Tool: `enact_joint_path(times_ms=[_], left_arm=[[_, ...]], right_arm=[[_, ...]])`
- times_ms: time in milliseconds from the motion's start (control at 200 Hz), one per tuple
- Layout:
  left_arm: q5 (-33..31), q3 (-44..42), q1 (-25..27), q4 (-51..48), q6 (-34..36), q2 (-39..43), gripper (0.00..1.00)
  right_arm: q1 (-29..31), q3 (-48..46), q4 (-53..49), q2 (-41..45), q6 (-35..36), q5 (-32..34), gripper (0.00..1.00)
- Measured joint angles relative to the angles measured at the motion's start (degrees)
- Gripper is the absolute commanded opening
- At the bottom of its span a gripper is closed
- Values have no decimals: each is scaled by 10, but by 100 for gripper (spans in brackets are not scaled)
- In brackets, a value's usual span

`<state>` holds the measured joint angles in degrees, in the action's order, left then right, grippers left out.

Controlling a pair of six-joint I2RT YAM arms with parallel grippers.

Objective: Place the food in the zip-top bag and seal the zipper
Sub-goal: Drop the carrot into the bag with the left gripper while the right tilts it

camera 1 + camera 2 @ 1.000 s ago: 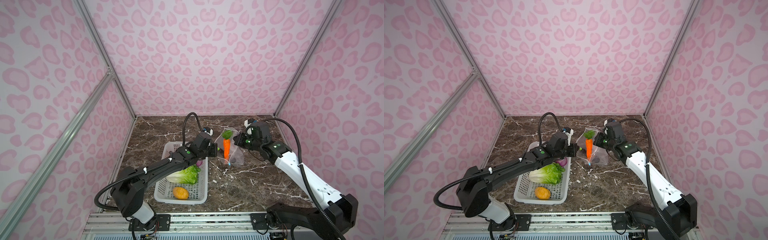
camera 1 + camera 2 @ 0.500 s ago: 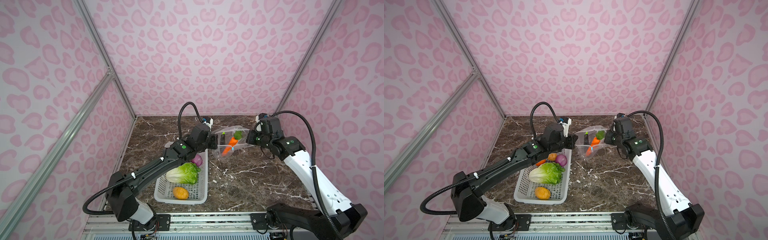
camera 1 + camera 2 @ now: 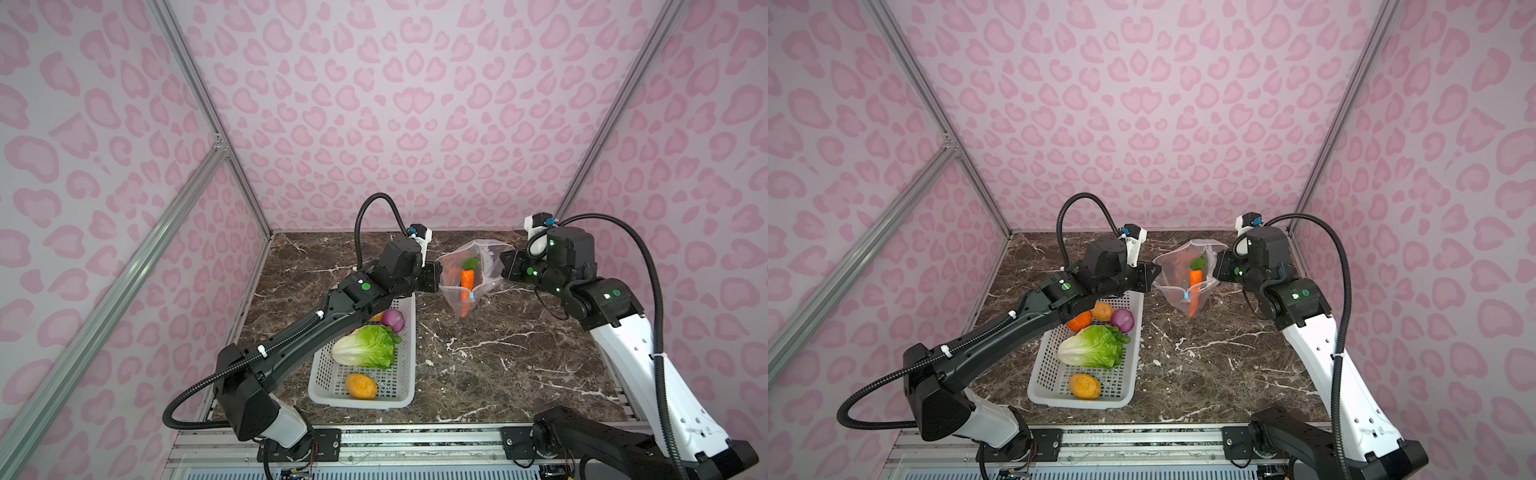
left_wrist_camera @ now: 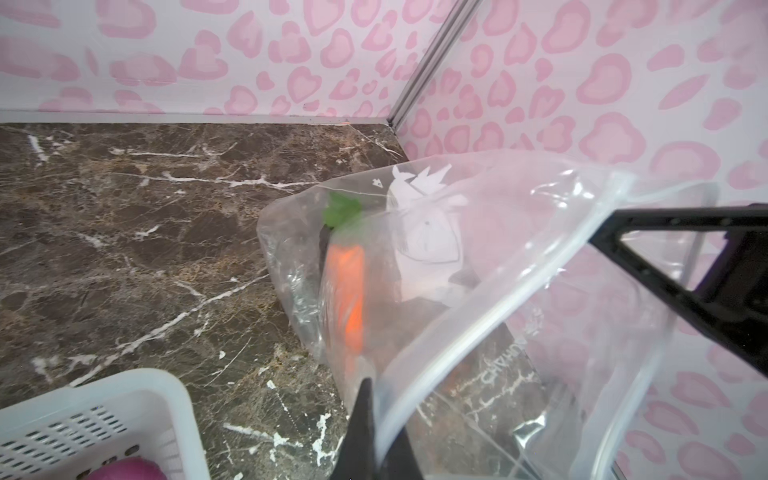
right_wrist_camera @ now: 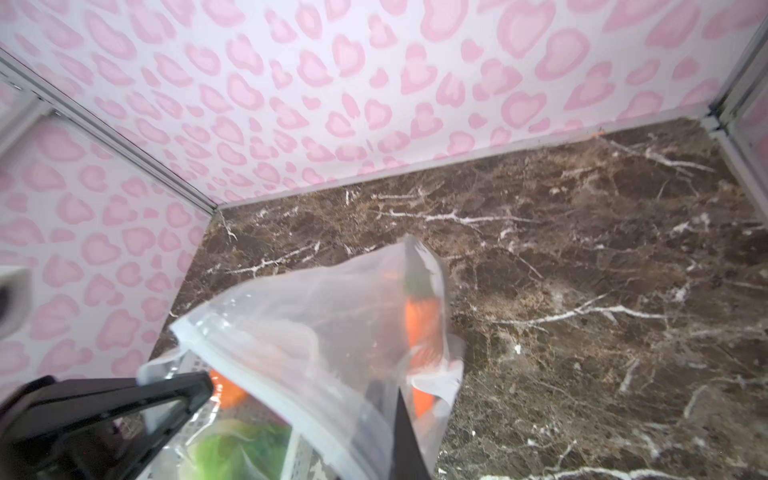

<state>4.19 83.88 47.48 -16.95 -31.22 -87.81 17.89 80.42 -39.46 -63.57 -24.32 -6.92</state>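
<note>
My left claw (image 3: 437,276) and my right claw (image 3: 504,266) are each clamped on opposite sides of the zip-top bag (image 3: 451,270), which hangs between them toward the table's (image 3: 519,353) far edge. The carrot (image 3: 467,279) sits inside, green top up, the blue slider tab (image 3: 472,296) in front of its lower half. Lettuce (image 3: 368,347), onion (image 3: 393,320) and a yellow-orange round (image 3: 361,385) lie in the basket (image 3: 412,353) near the left edge.
</note>
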Motion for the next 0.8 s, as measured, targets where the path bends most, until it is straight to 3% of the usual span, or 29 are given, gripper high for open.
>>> enact_joint_path(times_ms=[210, 610, 800], left_arm=[[68, -17, 2, 23, -23, -42, 3], [78, -62, 0, 22, -58, -74, 3], [73, -63, 0, 23, -63, -62, 3]], right_arm=[[0, -2, 20, 14, 6, 20, 0], [15, -92, 11, -50, 0, 25, 0], [44, -93, 3, -63, -1, 52, 31]])
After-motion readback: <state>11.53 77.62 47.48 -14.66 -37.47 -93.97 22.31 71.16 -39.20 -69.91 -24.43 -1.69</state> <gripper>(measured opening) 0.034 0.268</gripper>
